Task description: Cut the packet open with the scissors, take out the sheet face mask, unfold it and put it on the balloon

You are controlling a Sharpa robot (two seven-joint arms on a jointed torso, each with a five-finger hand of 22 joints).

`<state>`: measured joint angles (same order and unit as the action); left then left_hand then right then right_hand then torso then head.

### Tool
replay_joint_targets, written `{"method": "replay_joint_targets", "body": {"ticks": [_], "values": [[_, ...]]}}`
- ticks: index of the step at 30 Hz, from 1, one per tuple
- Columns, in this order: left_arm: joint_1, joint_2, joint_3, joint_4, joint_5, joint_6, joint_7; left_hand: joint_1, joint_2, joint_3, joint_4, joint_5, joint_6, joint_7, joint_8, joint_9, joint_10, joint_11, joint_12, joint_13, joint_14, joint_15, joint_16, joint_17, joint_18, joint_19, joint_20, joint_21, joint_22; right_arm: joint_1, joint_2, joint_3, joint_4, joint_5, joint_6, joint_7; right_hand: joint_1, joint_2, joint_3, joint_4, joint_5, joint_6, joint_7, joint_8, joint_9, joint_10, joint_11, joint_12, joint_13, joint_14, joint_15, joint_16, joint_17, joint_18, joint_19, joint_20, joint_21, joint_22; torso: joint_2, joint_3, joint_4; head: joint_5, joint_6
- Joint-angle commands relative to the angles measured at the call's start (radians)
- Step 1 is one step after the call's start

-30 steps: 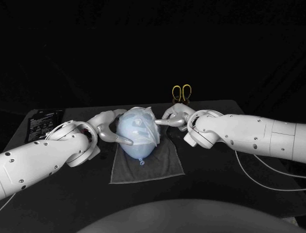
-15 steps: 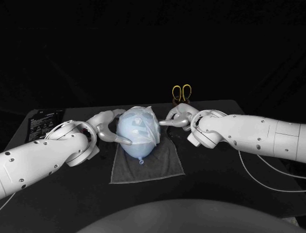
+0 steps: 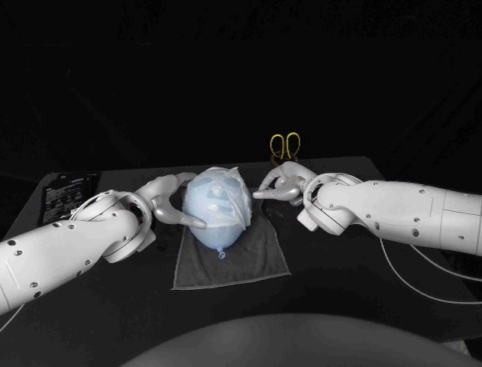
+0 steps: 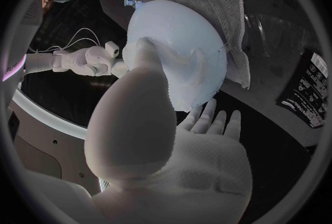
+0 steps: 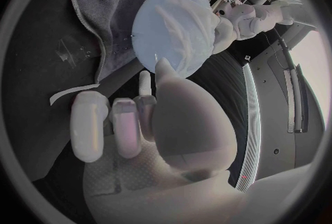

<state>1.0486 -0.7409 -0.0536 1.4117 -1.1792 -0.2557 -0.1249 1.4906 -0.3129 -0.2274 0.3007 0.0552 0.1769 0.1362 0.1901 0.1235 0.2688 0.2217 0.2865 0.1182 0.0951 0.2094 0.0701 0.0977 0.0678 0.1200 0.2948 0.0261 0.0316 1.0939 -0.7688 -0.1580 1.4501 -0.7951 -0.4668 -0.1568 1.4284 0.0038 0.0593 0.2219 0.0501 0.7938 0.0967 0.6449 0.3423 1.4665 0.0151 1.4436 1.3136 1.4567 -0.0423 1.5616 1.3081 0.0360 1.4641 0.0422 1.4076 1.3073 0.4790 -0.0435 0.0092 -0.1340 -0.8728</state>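
A pale blue balloon (image 3: 215,218) (image 4: 176,30) (image 5: 149,33) lies on a grey towel (image 3: 246,260), knot toward me. The white sheet mask (image 3: 230,193) (image 5: 193,30) is draped over its upper half. My left hand (image 3: 166,200) (image 4: 138,124) cups the balloon's left side, with the thumb pressed on its front and the fingers behind it. My right hand (image 3: 283,183) (image 5: 138,124) hovers just off the balloon's right side. Its fingers are curled nearly shut with nothing in them, and the thumb tip is close to the mask's edge. The yellow-handled scissors (image 3: 286,145) stand at the table's far edge.
The dark packet (image 3: 66,195) (image 4: 307,88) lies at the table's left end. A thin white strip (image 5: 68,94) and a clear film (image 5: 69,50) lie on the table beside the towel, by my right hand.
My right hand has drawn a little to the right, off the mask it was touching. The left hand and the balloon have stayed put.
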Motion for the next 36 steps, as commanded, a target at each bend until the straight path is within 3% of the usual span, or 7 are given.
{"method": "replay_joint_targets", "body": {"ticks": [1, 3, 8, 14, 20, 26, 36], "values": [[-0.002, 0.002, -0.001, -0.002, 0.0, 0.013, -0.006, 0.007, 0.0, 0.001, 0.002, 0.001, 0.006, 0.123, 0.006, 0.001, 0.006, -0.002, 0.005, -0.001, 0.005, -0.002, 0.002, -0.001, -0.006, 0.009, 0.0, 0.005, 0.0, 0.0, -0.014, 0.001, 0.034, 0.059, -0.008, 0.167, 0.076, 0.072, 0.026, -0.005, 0.001, 0.008, 0.018, -0.064, -0.031, 0.013, 0.018, 0.01, 0.137, 0.113, 0.006, 0.007, 0.259, -0.004, 0.057, 0.018, 0.008, 0.22, -0.002, -0.0003, 0.0008, 0.0, 0.0], [-0.003, 0.002, -0.001, -0.002, 0.0, 0.013, -0.006, 0.007, 0.0, 0.001, 0.002, 0.001, 0.006, 0.123, 0.006, 0.001, 0.006, -0.002, 0.005, -0.001, 0.005, -0.002, 0.002, -0.001, -0.006, 0.009, 0.0, 0.005, 0.0, -0.002, -0.026, 0.001, 0.06, 0.073, -0.014, 0.21, 0.068, 0.06, 0.044, -0.009, 0.0, 0.024, 0.025, -0.11, -0.051, 0.019, 0.025, 0.02, 0.146, 0.114, 0.012, 0.009, 0.263, -0.006, 0.06, 0.026, 0.02, 0.223, -0.001, 0.0001, 0.0014, 0.0, 0.0], [-0.003, 0.001, -0.001, -0.003, 0.003, 0.014, -0.007, 0.007, 0.0, 0.001, 0.002, 0.001, 0.006, 0.123, 0.006, 0.001, 0.006, -0.002, 0.005, -0.001, 0.005, -0.002, 0.002, -0.001, -0.006, 0.009, 0.0, 0.005, 0.0, -0.006, -0.046, 0.0, 0.103, 0.088, -0.018, 0.266, 0.062, 0.044, 0.073, -0.024, 0.0, 0.054, 0.029, -0.163, -0.072, 0.03, 0.028, 0.034, 0.16, 0.114, 0.016, 0.009, 0.263, -0.009, 0.065, 0.032, 0.035, 0.227, 0.0, 0.0003, -0.0002, -0.001, 0.0], [-0.003, 0.001, -0.001, -0.004, 0.004, 0.014, -0.008, 0.007, 0.0, 0.001, 0.002, 0.001, 0.006, 0.123, 0.006, 0.001, 0.006, -0.002, 0.005, -0.001, 0.005, -0.002, 0.002, -0.001, -0.006, 0.009, 0.0, 0.005, 0.0, -0.011, -0.053, 0.0, 0.119, 0.085, -0.004, 0.275, 0.059, 0.036, 0.09, -0.034, 0.0, 0.067, 0.031, -0.189, -0.083, 0.034, 0.03, 0.039, 0.165, 0.114, 0.018, 0.009, 0.263, -0.01, 0.066, 0.034, 0.041, 0.229, -0.001, 0.0002, 0.0007, -0.003, 0.0], [-0.003, 0.001, -0.001, -0.003, 0.009, 0.014, -0.009, 0.011, 0.0, 0.001, 0.002, 0.001, 0.006, 0.123, 0.006, 0.001, 0.007, -0.002, 0.005, -0.003, 0.004, -0.002, 0.0, -0.002, -0.006, 0.009, 0.0, 0.005, 0.0, -0.021, -0.055, 0.0, 0.12, 0.064, 0.008, 0.262, 0.051, 0.019, 0.124, -0.056, 0.0, 0.072, 0.042, -0.237, -0.101, 0.032, 0.039, 0.038, 0.164, 0.114, 0.025, 0.009, 0.263, -0.009, 0.064, 0.039, 0.036, 0.227, -0.001, -0.0005, 0.0013, -0.001, 0.0], [-0.003, -0.001, -0.001, -0.003, 0.012, 0.015, -0.011, 0.011, 0.0, 0.001, 0.002, 0.001, 0.006, 0.123, 0.006, 0.001, 0.007, -0.002, 0.005, -0.003, 0.004, -0.002, 0.0, -0.002, -0.006, 0.009, 0.0, 0.005, 0.0, -0.032, -0.059, 0.0, 0.114, 0.029, -0.013, 0.231, 0.032, 0.003, 0.139, -0.064, 0.0, 0.073, 0.05, -0.263, -0.11, 0.027, 0.047, 0.032, 0.159, 0.114, 0.032, 0.009, 0.263, -0.005, 0.058, 0.046, 0.019, 0.222, -0.001, -0.0011, 0.0006, 0.001, 0.0], [-0.003, -0.004, -0.001, -0.004, 0.015, 0.015, -0.011, 0.011, 0.0, 0.001, 0.002, 0.001, 0.007, 0.124, 0.006, 0.001, 0.007, -0.001, 0.005, -0.003, 0.003, -0.001, -0.001, -0.003, -0.005, 0.009, 0.0, 0.005, 0.0, -0.039, -0.067, 0.0, 0.094, 0.001, -0.066, 0.209, 0.024, -0.008, 0.148, -0.072, 0.0, 0.084, 0.05, -0.272, -0.112, 0.026, 0.048, 0.033, 0.16, 0.114, 0.034, 0.009, 0.263, -0.005, 0.057, 0.048, 0.018, 0.222, -0.001, -0.0004, -0.0002, 0.002, 0.0]]}}
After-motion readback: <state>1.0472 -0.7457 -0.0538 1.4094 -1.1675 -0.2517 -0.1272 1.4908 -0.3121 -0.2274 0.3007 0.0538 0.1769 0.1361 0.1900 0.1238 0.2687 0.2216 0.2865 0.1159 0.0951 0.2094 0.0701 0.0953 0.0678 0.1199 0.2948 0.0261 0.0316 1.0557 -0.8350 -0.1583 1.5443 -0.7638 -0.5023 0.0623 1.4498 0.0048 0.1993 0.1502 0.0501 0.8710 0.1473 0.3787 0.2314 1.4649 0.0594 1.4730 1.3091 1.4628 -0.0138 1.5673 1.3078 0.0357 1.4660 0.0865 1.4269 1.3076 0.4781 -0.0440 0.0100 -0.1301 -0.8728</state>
